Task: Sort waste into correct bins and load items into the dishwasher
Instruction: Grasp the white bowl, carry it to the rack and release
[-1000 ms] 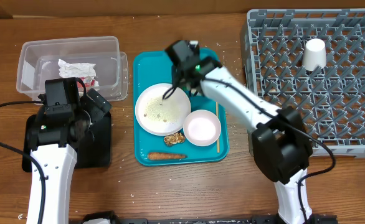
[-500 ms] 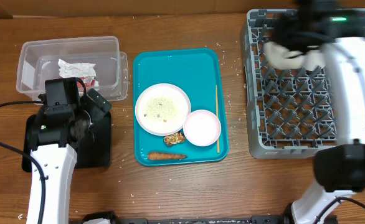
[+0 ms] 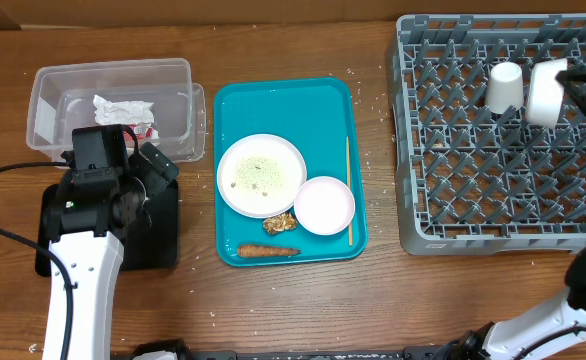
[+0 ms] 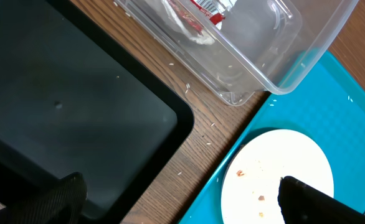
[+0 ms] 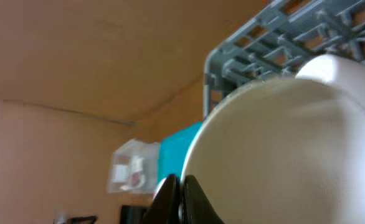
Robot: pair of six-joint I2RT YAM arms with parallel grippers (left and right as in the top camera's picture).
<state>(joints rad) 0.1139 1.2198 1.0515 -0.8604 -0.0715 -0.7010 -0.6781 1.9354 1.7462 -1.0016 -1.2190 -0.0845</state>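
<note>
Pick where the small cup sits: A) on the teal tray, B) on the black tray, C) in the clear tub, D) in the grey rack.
D: the cup stands among the pegs of the rack, beside the bowl in the right hand.

**A robot test bench dressed up as a kitchen clean-up**

This reads to me as a lab bench rather than a home kitchen. I work on a bare wooden table. The white left arm rises from the near edge, and a black cable trails off the left edge. The kitchen side is loose props: a grey dish rack at the far right corner, a teal tray with a soiled plate mid-table, and a clear tub and black tray towards the left edge. Plain brown board lines the far edge.
</note>
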